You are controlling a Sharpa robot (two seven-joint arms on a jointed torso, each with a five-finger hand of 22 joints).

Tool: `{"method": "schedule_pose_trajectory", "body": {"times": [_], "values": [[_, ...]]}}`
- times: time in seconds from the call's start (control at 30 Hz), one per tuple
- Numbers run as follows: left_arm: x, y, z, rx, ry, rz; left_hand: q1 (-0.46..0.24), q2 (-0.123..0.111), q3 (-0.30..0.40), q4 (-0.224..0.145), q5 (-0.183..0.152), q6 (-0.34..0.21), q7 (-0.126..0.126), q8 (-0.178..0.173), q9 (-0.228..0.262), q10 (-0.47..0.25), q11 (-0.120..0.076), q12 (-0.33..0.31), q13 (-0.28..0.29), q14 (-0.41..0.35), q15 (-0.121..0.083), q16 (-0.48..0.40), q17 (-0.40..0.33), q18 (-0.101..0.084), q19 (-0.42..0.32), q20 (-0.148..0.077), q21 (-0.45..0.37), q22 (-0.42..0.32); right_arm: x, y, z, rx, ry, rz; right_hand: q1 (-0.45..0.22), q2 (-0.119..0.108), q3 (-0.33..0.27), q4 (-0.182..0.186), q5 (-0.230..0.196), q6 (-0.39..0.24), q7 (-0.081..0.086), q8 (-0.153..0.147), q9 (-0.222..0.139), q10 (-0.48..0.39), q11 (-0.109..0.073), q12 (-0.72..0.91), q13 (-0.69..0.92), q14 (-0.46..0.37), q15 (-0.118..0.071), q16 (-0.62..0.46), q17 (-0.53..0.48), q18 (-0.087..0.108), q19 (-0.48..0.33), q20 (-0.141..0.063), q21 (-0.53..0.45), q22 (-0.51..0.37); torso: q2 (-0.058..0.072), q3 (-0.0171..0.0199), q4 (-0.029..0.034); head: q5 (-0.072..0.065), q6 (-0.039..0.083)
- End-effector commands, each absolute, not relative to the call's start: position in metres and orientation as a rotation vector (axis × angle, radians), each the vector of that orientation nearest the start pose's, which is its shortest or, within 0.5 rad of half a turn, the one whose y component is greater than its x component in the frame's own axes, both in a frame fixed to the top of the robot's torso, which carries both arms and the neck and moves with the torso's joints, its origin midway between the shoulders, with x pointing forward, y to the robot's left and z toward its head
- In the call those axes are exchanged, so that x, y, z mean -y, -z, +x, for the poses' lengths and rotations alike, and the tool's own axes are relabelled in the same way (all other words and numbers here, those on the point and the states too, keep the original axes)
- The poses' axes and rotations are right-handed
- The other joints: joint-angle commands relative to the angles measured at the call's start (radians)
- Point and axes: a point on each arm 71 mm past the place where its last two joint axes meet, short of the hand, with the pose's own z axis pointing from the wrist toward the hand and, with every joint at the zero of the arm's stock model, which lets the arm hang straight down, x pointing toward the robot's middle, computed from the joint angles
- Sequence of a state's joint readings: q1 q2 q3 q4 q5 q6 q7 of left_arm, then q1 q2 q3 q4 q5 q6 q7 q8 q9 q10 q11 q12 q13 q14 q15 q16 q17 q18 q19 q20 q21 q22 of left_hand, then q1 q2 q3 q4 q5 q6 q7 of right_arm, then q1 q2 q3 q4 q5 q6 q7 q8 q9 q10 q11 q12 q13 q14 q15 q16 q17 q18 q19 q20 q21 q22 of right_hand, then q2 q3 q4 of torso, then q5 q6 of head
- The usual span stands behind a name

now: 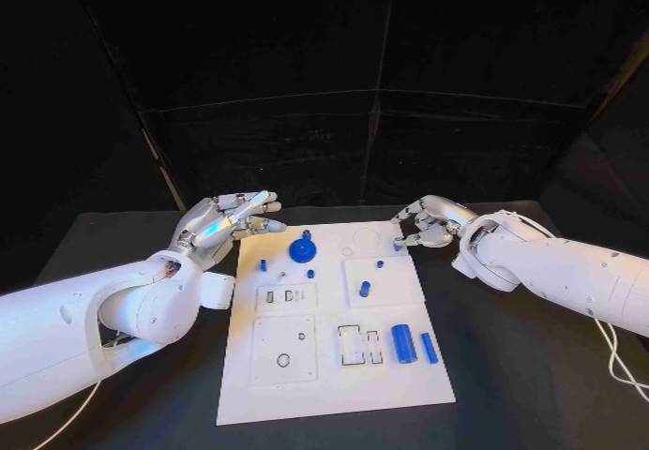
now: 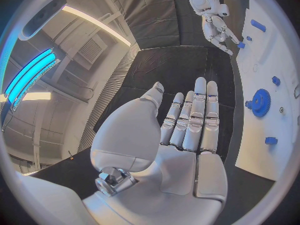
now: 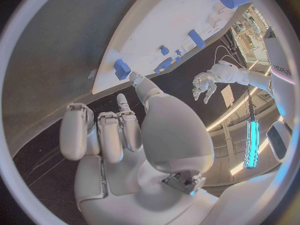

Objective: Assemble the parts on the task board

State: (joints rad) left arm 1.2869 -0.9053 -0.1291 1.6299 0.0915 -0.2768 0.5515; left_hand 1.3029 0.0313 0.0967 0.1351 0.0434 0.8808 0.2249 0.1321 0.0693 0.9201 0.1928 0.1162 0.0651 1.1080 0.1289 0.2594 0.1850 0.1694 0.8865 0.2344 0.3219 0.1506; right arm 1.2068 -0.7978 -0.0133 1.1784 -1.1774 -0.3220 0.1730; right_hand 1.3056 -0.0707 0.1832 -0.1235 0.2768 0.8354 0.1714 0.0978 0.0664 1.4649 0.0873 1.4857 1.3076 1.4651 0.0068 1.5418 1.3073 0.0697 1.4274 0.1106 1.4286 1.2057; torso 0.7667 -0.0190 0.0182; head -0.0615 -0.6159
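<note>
Task board (image 1: 339, 375), flat white plate, carries toothed blue gear (image 1: 305, 250); both silver hands empty, left hand (image 1: 230, 223) spread, right hand (image 1: 430, 223) curled

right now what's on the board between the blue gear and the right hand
In the head view, between the blue gear and the right hand lies bare white board with a circular outline.

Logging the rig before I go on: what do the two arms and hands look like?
Both arms have smooth, rounded white shells. The left hand and right hand are silver metal with segmented fingers and pale fingertips. A thin white cable hangs beside the right arm.
</note>
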Motion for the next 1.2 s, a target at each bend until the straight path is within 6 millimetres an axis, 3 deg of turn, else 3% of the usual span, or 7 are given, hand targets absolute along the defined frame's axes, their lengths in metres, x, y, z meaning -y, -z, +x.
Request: {"method": "schedule_pose_trajectory", "body": {"times": [0.03, 0.23, 0.77, 0.97, 1.2], "values": [[-0.21, 0.153, 0.472, -1.309, 1.71, -1.057, -0.005, 0.006, -0.006, -0.003, 0.004, 0.007, 0.023, -0.005, -0.001, 0.007, -0.001, -0.006, 0.0, 0.005, 0.0, -0.006, 0.002, 0.012, 0.007, 0.003, -0.003, -0.002, 0.28, 0.186, 0.541, -1.62, -0.707, 0.047, 0.008, 0.006, -0.002, -0.006, -0.004, 0.0, 0.002, 0.001, 0.002, 0.02, -0.003, -0.002, 0.15, 0.088, -0.001, -0.004, 0.184, 0.001, -0.004, -0.002, -0.005, 0.0, -0.001, 0.0004, -0.0019, 0.002, -0.003], [-0.211, 0.153, 0.473, -1.306, 1.706, -1.058, -0.005, 0.006, -0.006, -0.003, 0.004, 0.007, 0.023, -0.005, -0.001, 0.007, -0.001, -0.006, 0.0, 0.005, 0.0, -0.006, 0.002, 0.012, 0.007, 0.003, -0.003, -0.002, 0.282, 0.187, 0.536, -1.628, -0.711, 0.047, 0.005, 0.01, -0.004, -0.006, -0.003, 0.008, 0.003, 0.005, 0.004, 0.021, -0.002, -0.001, 0.151, 0.088, -0.001, -0.003, 0.186, 0.0, -0.004, -0.002, -0.005, 0.001, -0.001, -0.0004, -0.0045, 0.001, -0.005], [-0.211, 0.153, 0.474, -1.308, 1.706, -1.058, -0.005, 0.006, -0.006, -0.003, 0.004, 0.007, 0.023, -0.005, -0.001, 0.007, -0.001, -0.006, 0.0, 0.005, 0.0, -0.006, 0.002, 0.012, 0.007, 0.003, -0.003, -0.002, 0.284, 0.197, 0.534, -1.65, -0.702, 0.057, -0.005, 0.024, -0.01, -0.008, 0.001, 0.034, 0.006, 0.02, 0.007, 0.025, 0.0, 0.003, 0.156, 0.089, 0.001, -0.001, 0.19, 0.0, -0.002, 0.0, -0.004, 0.003, 0.0, 0.0016, -0.0003, -0.005, -0.01], [-0.211, 0.154, 0.474, -1.308, 1.704, -1.059, -0.005, 0.006, -0.006, -0.003, 0.004, 0.007, 0.023, -0.005, -0.001, 0.007, -0.001, -0.006, 0.0, 0.005, 0.0, -0.006, 0.002, 0.012, 0.007, 0.003, -0.003, -0.002, 0.283, 0.2, 0.536, -1.653, -0.699, 0.06, -0.006, 0.034, -0.009, -0.01, 0.0, 0.044, 0.005, 0.026, 0.008, 0.028, 0.0, 0.006, 0.159, 0.09, 0.001, 0.0, 0.193, 0.0, -0.001, 0.0, -0.003, 0.005, 0.0, -0.0003, -0.0003, -0.004, -0.011], [-0.211, 0.154, 0.474, -1.309, 1.703, -1.06, -0.005, 0.006, -0.006, -0.003, 0.004, 0.007, 0.023, -0.005, -0.001, 0.007, -0.001, -0.006, 0.0, 0.005, 0.0, -0.006, 0.002, 0.012, 0.007, 0.003, -0.003, -0.002, 0.282, 0.201, 0.538, -1.651, -0.692, 0.067, -0.005, 0.038, -0.007, -0.011, -0.001, 0.047, 0.005, 0.028, 0.008, 0.028, -0.001, 0.006, 0.16, 0.09, 0.001, 0.0, 0.193, -0.001, 0.0, 0.0, -0.002, 0.006, 0.0, 0.0001, -0.0013, -0.003, -0.011]]}}
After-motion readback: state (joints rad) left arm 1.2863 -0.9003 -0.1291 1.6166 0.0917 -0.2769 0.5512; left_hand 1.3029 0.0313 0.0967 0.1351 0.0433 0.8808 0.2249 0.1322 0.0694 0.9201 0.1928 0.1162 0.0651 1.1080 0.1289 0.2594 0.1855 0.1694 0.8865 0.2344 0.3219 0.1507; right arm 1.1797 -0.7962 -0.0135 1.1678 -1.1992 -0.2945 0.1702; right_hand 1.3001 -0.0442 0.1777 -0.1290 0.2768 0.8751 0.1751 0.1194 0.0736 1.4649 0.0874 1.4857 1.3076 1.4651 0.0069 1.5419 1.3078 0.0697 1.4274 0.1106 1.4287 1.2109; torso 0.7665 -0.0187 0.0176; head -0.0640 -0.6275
